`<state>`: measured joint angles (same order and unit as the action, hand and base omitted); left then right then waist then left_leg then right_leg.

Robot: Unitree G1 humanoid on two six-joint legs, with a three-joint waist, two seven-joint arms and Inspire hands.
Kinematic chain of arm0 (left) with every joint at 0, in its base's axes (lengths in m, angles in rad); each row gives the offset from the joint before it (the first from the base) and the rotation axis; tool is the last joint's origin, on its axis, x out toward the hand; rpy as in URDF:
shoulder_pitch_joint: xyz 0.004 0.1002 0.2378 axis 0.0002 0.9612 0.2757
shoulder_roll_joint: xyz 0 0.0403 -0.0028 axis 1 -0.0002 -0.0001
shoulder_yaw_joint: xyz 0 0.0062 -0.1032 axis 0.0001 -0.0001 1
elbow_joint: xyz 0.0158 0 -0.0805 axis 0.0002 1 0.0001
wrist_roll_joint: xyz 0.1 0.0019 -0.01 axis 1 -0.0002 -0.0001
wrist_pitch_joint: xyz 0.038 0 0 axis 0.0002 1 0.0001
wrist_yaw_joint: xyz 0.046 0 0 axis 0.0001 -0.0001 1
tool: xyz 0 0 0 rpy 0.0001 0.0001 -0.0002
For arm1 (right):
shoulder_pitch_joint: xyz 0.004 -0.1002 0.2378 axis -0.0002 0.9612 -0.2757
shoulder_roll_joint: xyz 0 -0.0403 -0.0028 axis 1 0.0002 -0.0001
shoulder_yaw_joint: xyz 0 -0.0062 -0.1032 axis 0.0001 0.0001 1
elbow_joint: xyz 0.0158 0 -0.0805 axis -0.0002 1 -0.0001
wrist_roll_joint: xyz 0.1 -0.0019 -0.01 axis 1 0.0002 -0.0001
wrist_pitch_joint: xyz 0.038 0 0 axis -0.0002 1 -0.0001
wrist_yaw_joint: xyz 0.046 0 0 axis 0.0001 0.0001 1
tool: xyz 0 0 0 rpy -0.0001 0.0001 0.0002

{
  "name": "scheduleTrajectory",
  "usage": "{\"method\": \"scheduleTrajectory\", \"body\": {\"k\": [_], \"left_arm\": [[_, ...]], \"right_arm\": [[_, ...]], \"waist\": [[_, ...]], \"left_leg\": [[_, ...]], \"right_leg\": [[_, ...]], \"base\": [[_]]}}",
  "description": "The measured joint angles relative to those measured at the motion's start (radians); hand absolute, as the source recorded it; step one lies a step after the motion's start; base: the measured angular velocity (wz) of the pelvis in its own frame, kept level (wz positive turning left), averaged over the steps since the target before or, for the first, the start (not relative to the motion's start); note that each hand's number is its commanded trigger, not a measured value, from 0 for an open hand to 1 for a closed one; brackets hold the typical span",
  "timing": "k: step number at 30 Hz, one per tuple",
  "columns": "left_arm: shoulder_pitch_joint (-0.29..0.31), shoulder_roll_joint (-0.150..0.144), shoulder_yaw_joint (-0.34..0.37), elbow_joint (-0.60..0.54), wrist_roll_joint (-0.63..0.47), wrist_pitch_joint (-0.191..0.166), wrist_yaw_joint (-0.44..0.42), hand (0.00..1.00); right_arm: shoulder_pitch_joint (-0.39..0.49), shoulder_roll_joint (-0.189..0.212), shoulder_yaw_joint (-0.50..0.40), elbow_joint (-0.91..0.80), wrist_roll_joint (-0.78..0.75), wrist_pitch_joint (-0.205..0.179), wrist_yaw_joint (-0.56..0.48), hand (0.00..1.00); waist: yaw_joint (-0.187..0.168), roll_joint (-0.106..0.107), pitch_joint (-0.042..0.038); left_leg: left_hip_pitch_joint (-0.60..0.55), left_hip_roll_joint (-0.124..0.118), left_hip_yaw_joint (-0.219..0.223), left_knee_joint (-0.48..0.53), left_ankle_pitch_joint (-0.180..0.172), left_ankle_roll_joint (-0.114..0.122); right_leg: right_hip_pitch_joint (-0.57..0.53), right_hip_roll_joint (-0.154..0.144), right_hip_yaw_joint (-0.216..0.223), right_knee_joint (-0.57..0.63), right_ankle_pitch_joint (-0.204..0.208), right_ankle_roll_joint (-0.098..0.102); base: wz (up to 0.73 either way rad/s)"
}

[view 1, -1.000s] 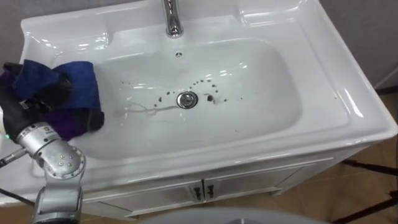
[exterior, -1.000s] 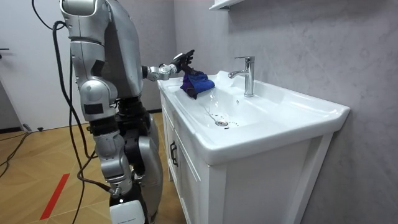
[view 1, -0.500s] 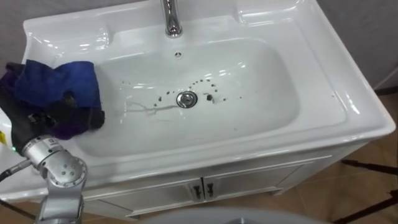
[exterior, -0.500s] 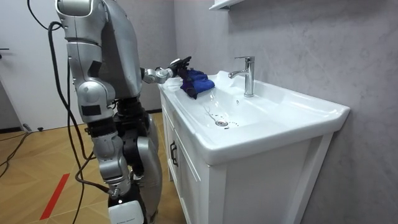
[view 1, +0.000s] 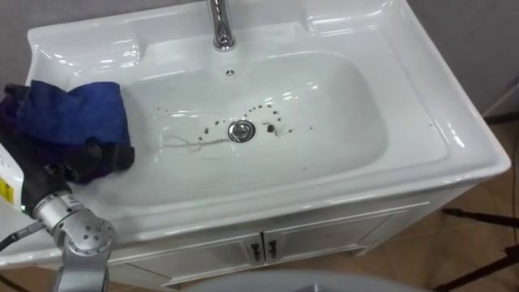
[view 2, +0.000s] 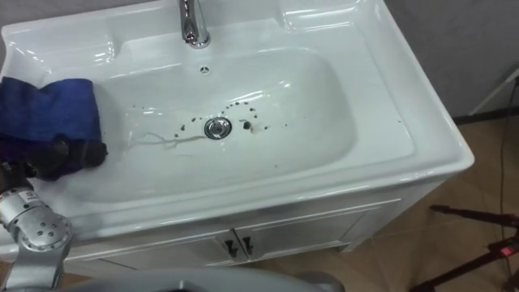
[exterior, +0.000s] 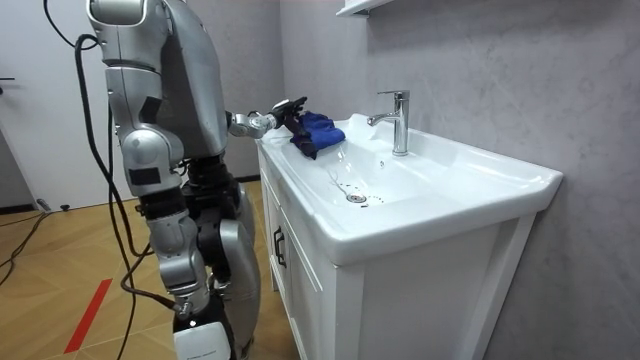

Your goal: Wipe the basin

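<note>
Left hand (view 1: 61, 169) at basin's near-left corner, dark fingers (view 1: 97, 154) against near edge of blue cloth (view 1: 73, 118); cannot tell if they pinch it. Cloth bunched on left rim, just beyond fingers, long side running away from robot. Basin (view 1: 349, 97) bowl lies right of cloth. Dark specks (view 1: 272, 126) around drain (view 1: 241, 130), so wipe should go rightward. Faucet (view 1: 220, 24) farthest.

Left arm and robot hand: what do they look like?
Left robot hand is black. Forearm is silver metal with a round joint housing dotted with small holes. A thin dark cable runs beside the wrist; a white tag with a yellow mark sits behind the hand.
</note>
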<state>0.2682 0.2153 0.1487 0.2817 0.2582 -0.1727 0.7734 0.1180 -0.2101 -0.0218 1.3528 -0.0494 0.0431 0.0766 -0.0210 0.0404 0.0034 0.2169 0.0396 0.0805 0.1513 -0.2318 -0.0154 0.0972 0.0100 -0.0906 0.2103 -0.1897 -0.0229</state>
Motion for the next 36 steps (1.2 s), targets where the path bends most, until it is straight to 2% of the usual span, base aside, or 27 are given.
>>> {"method": "scheduleTrajectory", "body": {"k": [4, 13, 15, 18, 22, 26, 29, 36], "left_arm": [[0.000, 0.000, -0.008, 0.057, 0.000, 0.000, -0.002, 0.00], [0.000, -0.002, -0.014, 0.090, -0.001, 0.001, -0.042, 0.00], [-0.003, -0.001, -0.025, 0.113, -0.001, 0.002, -0.048, 0.00], [-0.005, -0.001, -0.030, 0.124, 0.000, 0.004, -0.050, 0.00], [-0.029, 0.000, -0.030, 0.161, 0.014, 0.005, -0.052, 0.00], [-0.042, 0.003, -0.030, 0.172, 0.021, 0.019, -0.059, 0.00], [-0.042, 0.004, -0.031, 0.172, 0.021, 0.026, -0.069, 0.00], [-0.043, 0.004, -0.031, 0.172, 0.037, 0.043, -0.089, 0.00]], "right_arm": [[0.000, 0.000, 0.000, -0.001, 0.000, 0.000, -0.001, 0.00], [0.001, 0.001, 0.000, 0.001, 0.000, 0.005, 0.000, 0.00], [0.002, 0.001, 0.000, 0.000, 0.000, 0.014, 0.000, 0.00], [0.001, 0.001, 0.000, -0.001, 0.000, 0.014, 0.000, 0.00], [0.002, 0.001, 0.000, -0.001, 0.001, 0.016, -0.009, 0.00], [0.001, 0.001, 0.001, 0.001, 0.001, 0.025, -0.008, 0.00], [0.001, -0.002, 0.001, 0.001, 0.000, 0.042, -0.007, 0.00], [0.000, -0.002, 0.001, -0.001, 0.000, 0.043, 0.004, 0.00]], "waist": [[-0.001, 0.001, -0.0001], [-0.004, 0.002, 0.0001], [-0.006, 0.006, -0.0027], [-0.005, 0.007, -0.0027], [-0.006, 0.011, -0.0031], [-0.011, 0.013, -0.0039], [-0.013, 0.018, -0.0073], [-0.013, 0.025, -0.0092]], "left_leg": [[0.002, 0.000, 0.000, 0.000, 0.000, 0.000], [-0.004, 0.000, 0.003, 0.000, 0.000, 0.000], [-0.002, 0.000, 0.008, -0.001, 0.000, 0.000], [0.004, 0.000, 0.014, -0.001, 0.000, 0.000], [0.003, 0.001, 0.015, -0.001, 0.000, 0.000], [0.003, 0.004, 0.013, -0.009, -0.001, 0.000], [0.002, 0.005, 0.012, -0.008, -0.001, -0.001], [0.002, 0.004, 0.012, -0.006, -0.001, 0.000]], "right_leg": [[0.000, 0.001, 0.003, 0.001, 0.000, 0.000], [-0.016, 0.003, 0.006, 0.016, 0.000, 0.000], [-0.015, 0.003, 0.007, 0.020, 0.000, 0.000], [-0.015, 0.002, 0.009, 0.029, -0.002, -0.002], [-0.014, 0.003, 0.009, 0.032, -0.002, -0.002], [-0.017, 0.008, 0.010, 0.034, 0.001, -0.004], [-0.017, 0.008, 0.008, 0.032, 0.002, -0.005], [-0.015, 0.007, 0.008, 0.030, 0.002, -0.005]], "base": [[0.00], [-0.01], [0.00], [-0.02], [0.01], [0.01], [0.00], [0.00]]}}
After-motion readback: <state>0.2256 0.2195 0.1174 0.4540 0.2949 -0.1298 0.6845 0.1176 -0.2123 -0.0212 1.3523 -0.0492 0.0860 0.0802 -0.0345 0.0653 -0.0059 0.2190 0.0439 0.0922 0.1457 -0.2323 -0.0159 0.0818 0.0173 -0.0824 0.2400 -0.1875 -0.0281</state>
